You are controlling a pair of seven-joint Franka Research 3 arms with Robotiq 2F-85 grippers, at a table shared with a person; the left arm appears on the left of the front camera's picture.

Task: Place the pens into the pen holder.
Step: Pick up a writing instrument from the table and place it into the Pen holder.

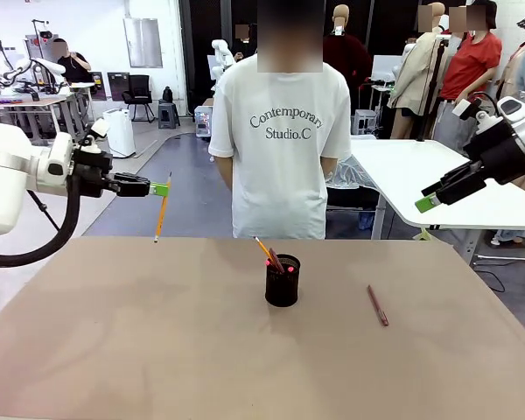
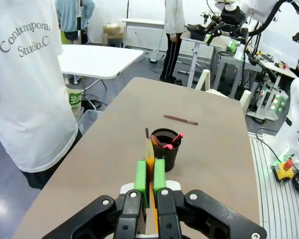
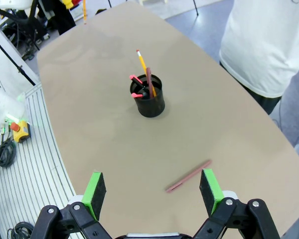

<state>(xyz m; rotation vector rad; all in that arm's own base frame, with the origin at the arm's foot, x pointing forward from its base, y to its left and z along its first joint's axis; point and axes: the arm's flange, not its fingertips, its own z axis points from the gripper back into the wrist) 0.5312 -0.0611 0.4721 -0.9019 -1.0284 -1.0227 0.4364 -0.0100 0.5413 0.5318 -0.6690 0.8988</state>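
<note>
Pens: we count a yellow-orange pencil (image 1: 161, 210) up in the air and a reddish-brown pen (image 1: 378, 305) lying flat on the table (image 1: 114, 350), to the right of the pen holder (image 1: 282, 282) and apart from it.
Pen holder: we see the black mesh cup standing upright near the middle of the table, in front of the person (image 1: 280, 131).
Contents: in the cup we make out a second pencil (image 3: 141, 60), a brownish pen (image 3: 148, 79) and two dark pens with red tips (image 3: 136, 78), all leaning against the rim.
Left gripper (image 1: 160, 188): its green pads are pressed together on the yellow-orange pencil, pinching it near the upper end. The pencil hangs almost upright, tip up, over the left part of the table and well apart from the pen holder.
Right gripper (image 1: 429, 203): its jaws are spread wide and we see nothing between them. It hangs raised over the right side, with the reddish-brown pen on the table below.
Person: stands at the far edge in a white printed T-shirt.
</note>
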